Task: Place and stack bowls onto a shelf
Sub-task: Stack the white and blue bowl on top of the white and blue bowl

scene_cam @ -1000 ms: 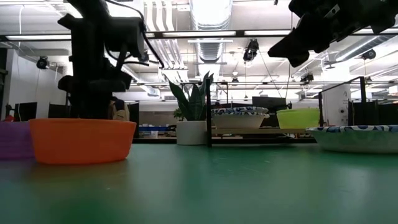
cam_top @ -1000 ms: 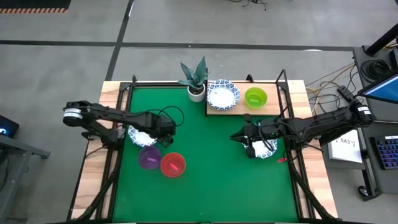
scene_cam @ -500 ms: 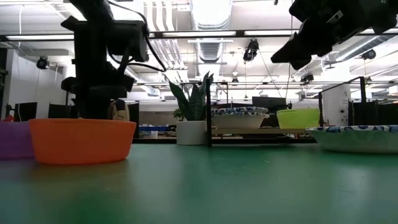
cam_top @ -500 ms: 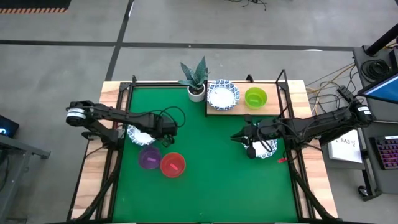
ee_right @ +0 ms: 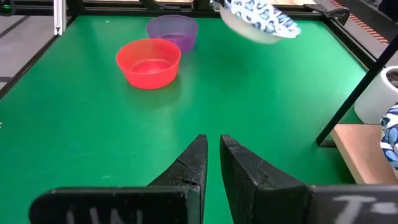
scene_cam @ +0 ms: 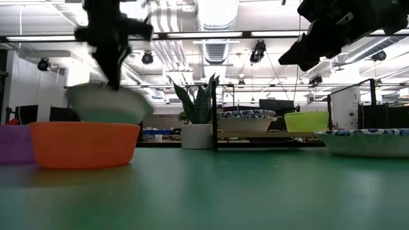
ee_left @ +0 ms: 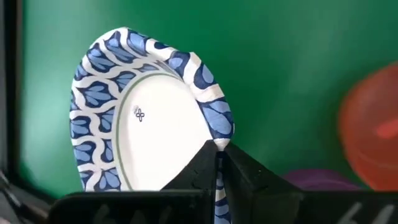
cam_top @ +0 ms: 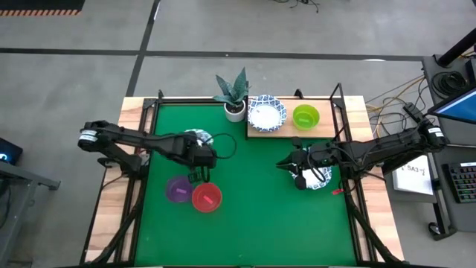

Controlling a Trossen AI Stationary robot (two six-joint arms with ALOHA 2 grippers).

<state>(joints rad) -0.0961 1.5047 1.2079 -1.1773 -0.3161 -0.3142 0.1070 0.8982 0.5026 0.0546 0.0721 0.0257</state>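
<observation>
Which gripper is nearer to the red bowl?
The left. The left gripper, shut on a blue-rimmed bowl held off the mat, is just beyond the red bowl. The right gripper hangs farther away, across the mat.

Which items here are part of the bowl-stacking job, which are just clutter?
Job: shelf; patterned bowl on shelf; green bowl; patterned bowl held by left gripper; patterned bowl under right gripper; purple bowl; red bowl.
Clutter: plant pot; green mat.

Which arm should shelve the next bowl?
Left. Its gripper is shut on a patterned bowl lifted off the mat; the right gripper hangs empty, nearly shut, nearer the shelf.
</observation>
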